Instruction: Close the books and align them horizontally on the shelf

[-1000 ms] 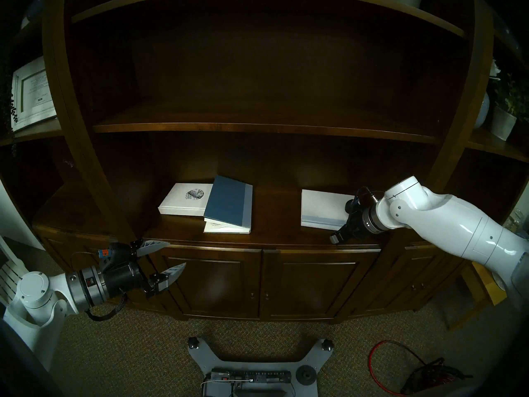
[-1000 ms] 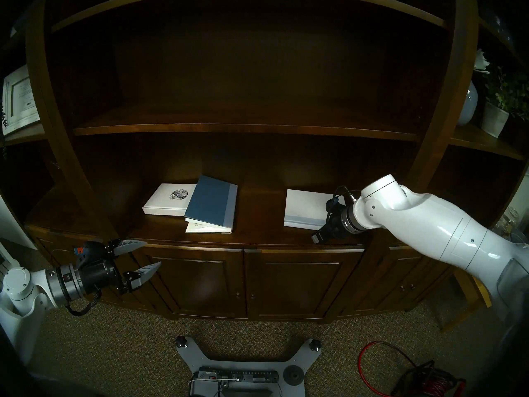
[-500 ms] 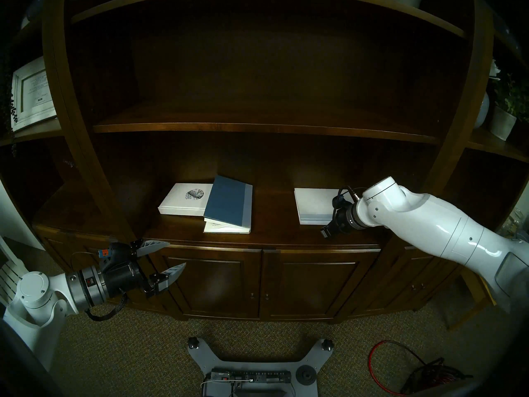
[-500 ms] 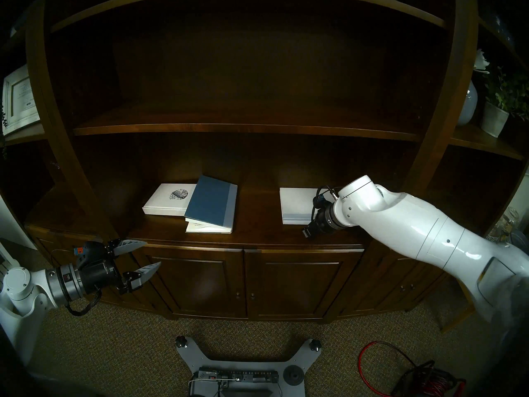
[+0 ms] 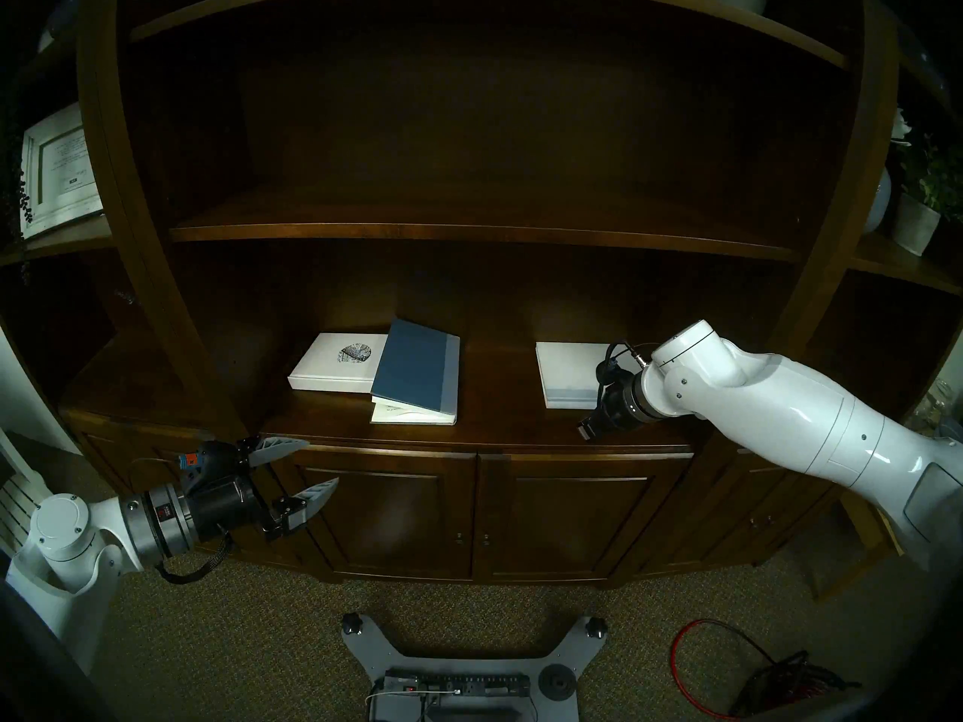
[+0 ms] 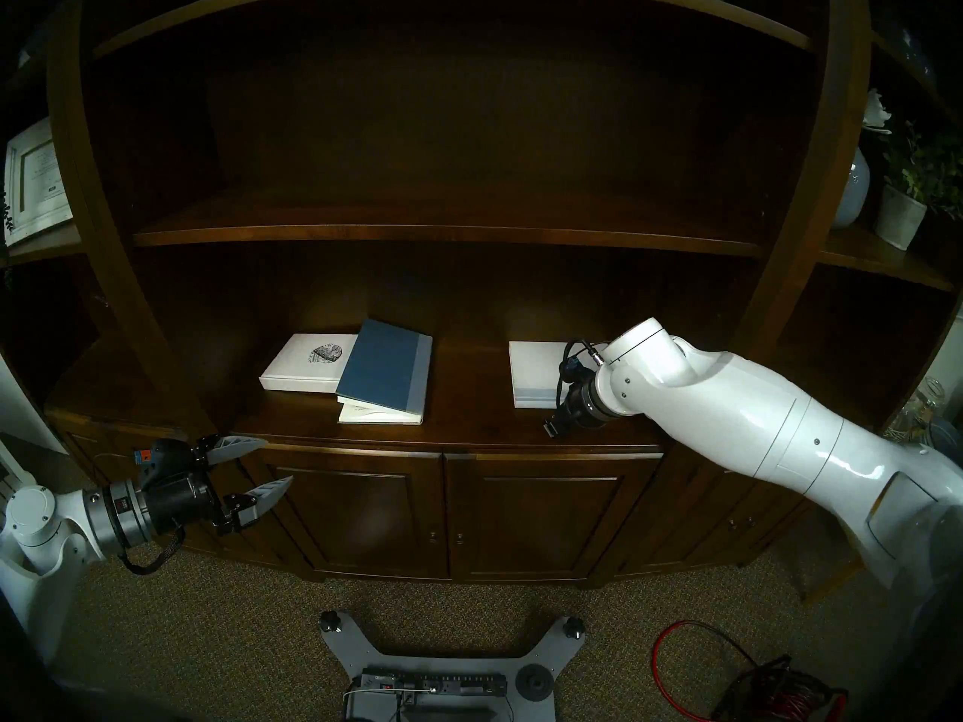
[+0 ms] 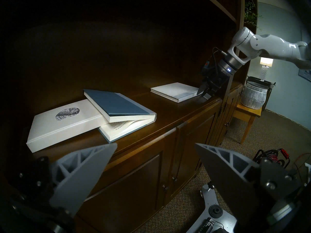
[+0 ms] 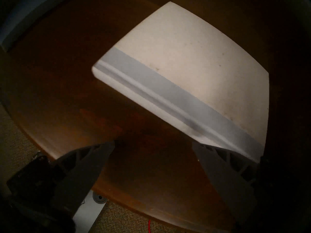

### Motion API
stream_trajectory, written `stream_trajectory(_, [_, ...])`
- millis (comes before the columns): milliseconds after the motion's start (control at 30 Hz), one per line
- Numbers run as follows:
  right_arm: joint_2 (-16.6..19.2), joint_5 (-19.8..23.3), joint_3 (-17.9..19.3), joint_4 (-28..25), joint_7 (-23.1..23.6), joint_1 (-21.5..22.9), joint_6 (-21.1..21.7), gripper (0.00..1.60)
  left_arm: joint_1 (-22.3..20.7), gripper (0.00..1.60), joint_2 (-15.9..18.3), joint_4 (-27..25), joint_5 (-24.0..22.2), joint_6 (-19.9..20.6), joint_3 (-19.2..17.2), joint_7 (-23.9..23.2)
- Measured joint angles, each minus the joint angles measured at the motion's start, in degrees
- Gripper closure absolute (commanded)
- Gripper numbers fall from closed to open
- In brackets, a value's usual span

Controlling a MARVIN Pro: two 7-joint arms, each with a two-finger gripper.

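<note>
Where wrist [image 5: 625,403] covers plain white book [image 5: 568,374], corner hidden — fingertips unseen

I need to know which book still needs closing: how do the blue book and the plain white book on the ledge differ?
The blue book gapes partly open, pages showing; the plain white book lies shut. The blue book leans on the speckled white book; the plain white book lies flat and apart, near the right gripper. Both have a pale spine strip and lie on the shelf.

Printed lines are seen on the blue book's [image 7: 117,106] open page, too small to be read; no other text is legible.
</note>
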Motion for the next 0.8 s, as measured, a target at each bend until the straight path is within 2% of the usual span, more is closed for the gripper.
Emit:
stream_trajectory(533, [9.8,5.0,5.6,-14.2,3.8,-0.9,-0.1,0.00,0.0,0.00,0.0,0.0,0.0,0.0,0.1,0.0])
stream_trajectory(633, [11.8,5.6,7.2,-16.6,5.2,-1.9,-1.6,0.00,0.0,0.00,0.0,0.0,0.0,0.0,0.0,0.0])
stream_trajectory(800, [14.1,5.2,8.4,-17.1,8.7,-3.1,-5.6,0.00,0.0,0.00,0.0,0.0,0.0,0.0,0.0,0.0])
